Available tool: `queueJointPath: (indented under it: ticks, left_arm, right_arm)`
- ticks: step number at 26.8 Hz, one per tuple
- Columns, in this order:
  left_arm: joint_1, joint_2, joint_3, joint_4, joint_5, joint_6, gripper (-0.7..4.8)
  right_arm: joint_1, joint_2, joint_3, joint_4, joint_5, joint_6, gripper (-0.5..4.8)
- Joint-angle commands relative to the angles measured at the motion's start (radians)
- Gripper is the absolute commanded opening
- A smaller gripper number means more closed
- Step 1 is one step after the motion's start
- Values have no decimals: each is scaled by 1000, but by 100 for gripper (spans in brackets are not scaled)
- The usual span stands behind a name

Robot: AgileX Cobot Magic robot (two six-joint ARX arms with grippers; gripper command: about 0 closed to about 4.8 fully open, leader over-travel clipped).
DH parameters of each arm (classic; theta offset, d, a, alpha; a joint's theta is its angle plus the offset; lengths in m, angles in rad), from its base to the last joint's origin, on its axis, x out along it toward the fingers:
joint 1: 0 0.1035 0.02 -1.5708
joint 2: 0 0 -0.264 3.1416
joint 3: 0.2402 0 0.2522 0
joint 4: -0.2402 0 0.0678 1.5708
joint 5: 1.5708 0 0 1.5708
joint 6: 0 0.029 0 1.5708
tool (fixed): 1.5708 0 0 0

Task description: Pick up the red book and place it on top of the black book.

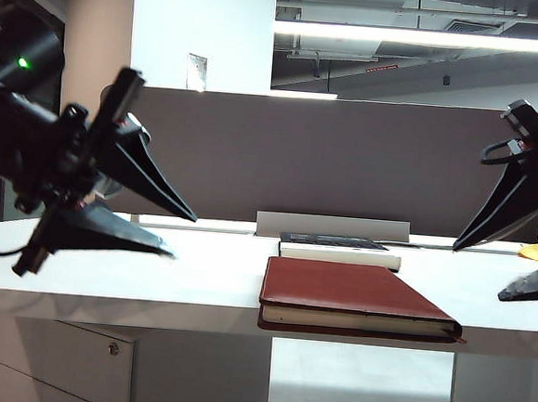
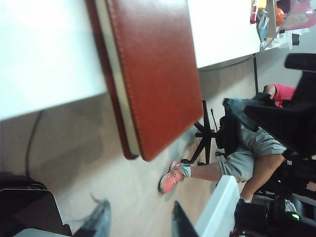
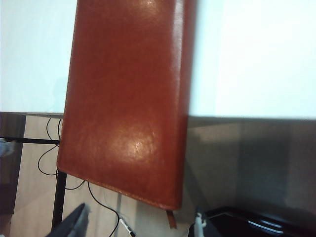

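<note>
The red book [image 1: 354,298] is lying flat at the near edge of the white table [image 1: 106,263], long axis running from the camera toward the grey partition [image 1: 347,161], near end jutting past the table edge, cream page edges facing the camera; the black book [image 1: 340,249] is sitting just behind it, also flat. The left gripper [image 1: 178,234] is hanging above the table well left of the red book, fingers partly open and holding nothing. The right gripper [image 1: 478,271] is hanging well right of it, fingers likewise parted and empty.
</note>
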Motion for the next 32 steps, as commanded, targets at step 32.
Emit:
queueJointPath:
  ticks: [32]
  left_arm:
    - [-105,298,130,142,15,-155,302]
  right_arm:
    - [-2,231,5,272,-141,132,400]
